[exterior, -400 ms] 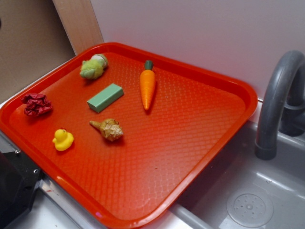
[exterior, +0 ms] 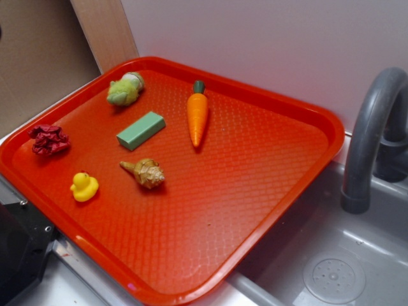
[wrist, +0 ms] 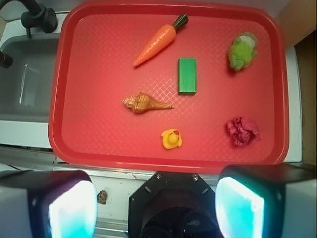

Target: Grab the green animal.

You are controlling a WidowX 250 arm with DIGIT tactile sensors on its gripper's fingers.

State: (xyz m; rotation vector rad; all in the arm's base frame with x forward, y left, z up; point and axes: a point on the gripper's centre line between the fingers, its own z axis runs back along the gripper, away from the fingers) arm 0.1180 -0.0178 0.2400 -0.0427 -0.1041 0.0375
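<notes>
The green animal [exterior: 125, 90] is a fuzzy yellow-green plush with a whitish end, lying near the far left corner of the red tray [exterior: 255, 191]. In the wrist view the green animal [wrist: 241, 51] sits at the tray's upper right. My gripper [wrist: 156, 206] hangs high above the tray's near edge, far from the toy, open with nothing between its pale fingers [wrist: 72, 208]. In the exterior view only part of the black arm base [exterior: 19, 248] shows at the lower left.
On the tray also lie a carrot [wrist: 158, 40], a flat green block [wrist: 187, 75], a brown shell [wrist: 143, 103], a yellow duck [wrist: 171, 139] and a crumpled red lump [wrist: 242, 131]. A grey sink [exterior: 331, 268] with a faucet [exterior: 373, 134] stands beside the tray.
</notes>
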